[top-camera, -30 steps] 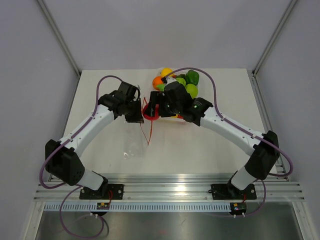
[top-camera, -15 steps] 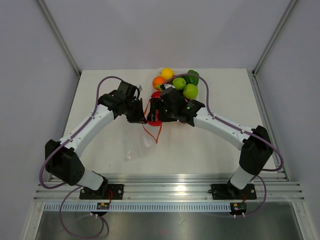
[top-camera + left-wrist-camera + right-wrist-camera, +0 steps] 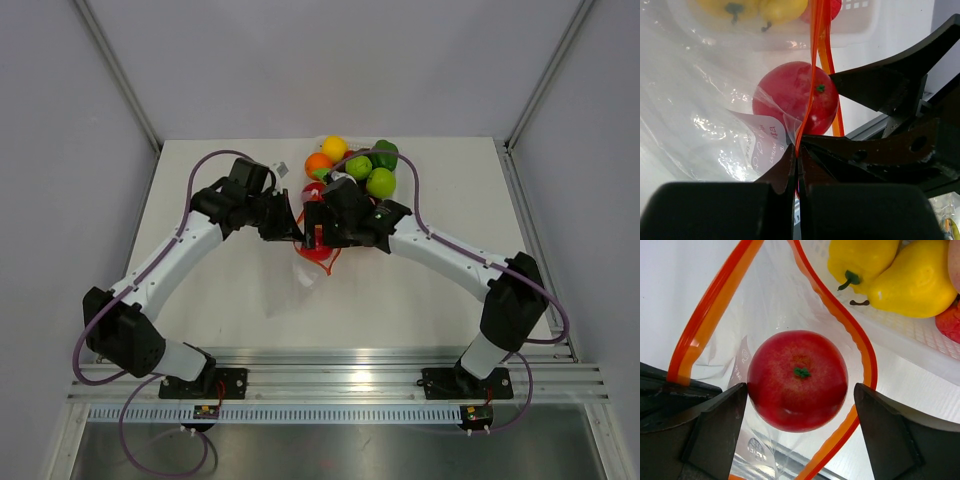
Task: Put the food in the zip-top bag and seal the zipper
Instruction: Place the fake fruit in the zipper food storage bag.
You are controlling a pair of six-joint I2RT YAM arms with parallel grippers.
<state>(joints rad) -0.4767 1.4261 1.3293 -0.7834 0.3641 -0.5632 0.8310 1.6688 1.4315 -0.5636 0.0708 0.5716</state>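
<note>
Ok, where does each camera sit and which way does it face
Top external: above and behind the arm bases, looking down on the table; both whole arms show, left gripper and right gripper close together at the zip-top bag.
Left wrist: on the left arm, looking along its shut gripper, which pinches the zipper.
Right wrist: on the right arm, looking down past its open gripper into the bag's mouth.
Shared: both wrist views show the red fruit in the bag.
</note>
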